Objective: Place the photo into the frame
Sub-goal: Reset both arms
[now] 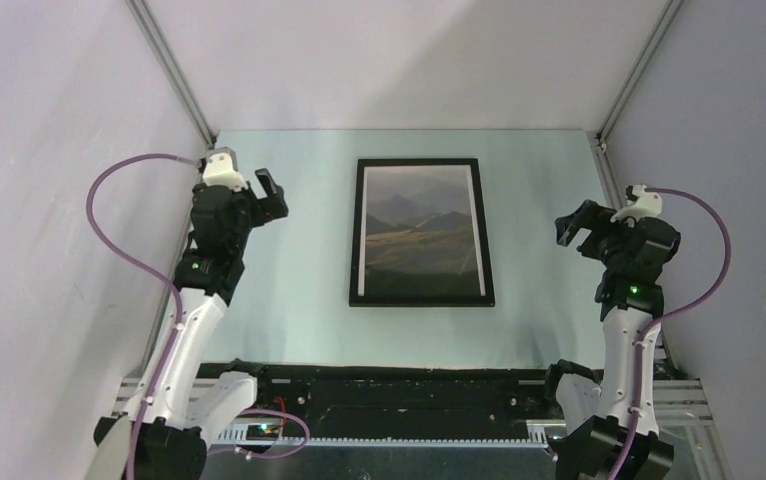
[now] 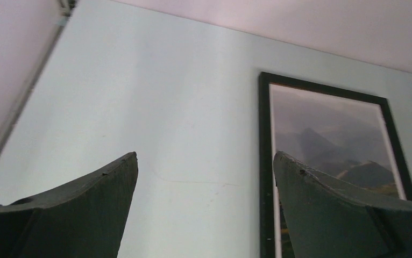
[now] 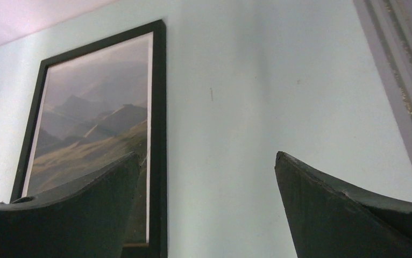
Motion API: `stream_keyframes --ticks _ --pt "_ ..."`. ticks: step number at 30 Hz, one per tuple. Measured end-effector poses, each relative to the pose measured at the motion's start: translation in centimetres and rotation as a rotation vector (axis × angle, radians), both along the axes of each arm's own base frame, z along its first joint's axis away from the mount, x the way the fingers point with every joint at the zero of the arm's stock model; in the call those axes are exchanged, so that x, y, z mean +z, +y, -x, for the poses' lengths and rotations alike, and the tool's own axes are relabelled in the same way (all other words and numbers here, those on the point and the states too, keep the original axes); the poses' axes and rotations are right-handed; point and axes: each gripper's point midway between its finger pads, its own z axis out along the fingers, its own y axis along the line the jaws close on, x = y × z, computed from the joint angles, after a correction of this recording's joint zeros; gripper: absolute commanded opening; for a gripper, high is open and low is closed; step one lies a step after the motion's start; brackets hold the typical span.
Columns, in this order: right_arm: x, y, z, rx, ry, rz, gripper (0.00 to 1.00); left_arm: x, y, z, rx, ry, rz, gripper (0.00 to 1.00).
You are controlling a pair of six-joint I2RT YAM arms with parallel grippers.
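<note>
- On the middle of the table (image 1: 289, 290): frame (image 1: 421, 300), flat, black front side up.
- Holds the photo (image 1: 421, 230) inside its border, dark mountains and yellow-green hills facing up.
- Left of the frame, well apart: left gripper (image 1: 272, 197), raised above the table, fingers spread wide, pinching nothing.
- Right of the frame, well apart: right gripper (image 1: 577, 228), raised too, fingers spread wide, nothing between them.

Lighting: soft, even, moderately bright, from overhead; paler patch on rear wall (image 1: 429, 50).
Shadows: faint and diffuse on table (image 1: 289, 300).
Glare: hazy sheen over upper part of photo (image 1: 421, 215).
Focus: wrist views soft; left claw (image 2: 205, 156) and right claw (image 3: 207, 155) dark and blurred close up.
</note>
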Motion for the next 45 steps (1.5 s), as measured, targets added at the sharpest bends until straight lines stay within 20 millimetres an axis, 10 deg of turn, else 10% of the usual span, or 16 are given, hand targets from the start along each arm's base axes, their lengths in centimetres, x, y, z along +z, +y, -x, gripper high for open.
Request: stream_keyframes --ticks 23,45 --pt "1.0 2.4 0.9 0.163 -0.047 0.052 0.99 -4.4 2.3 1.7 -0.004 0.001 -0.075 1.0" --pt "0.5 2.5 1.0 0.189 -0.03 0.033 0.99 -3.6 1.3 1.4 -0.059 -0.056 -0.072 1.0"
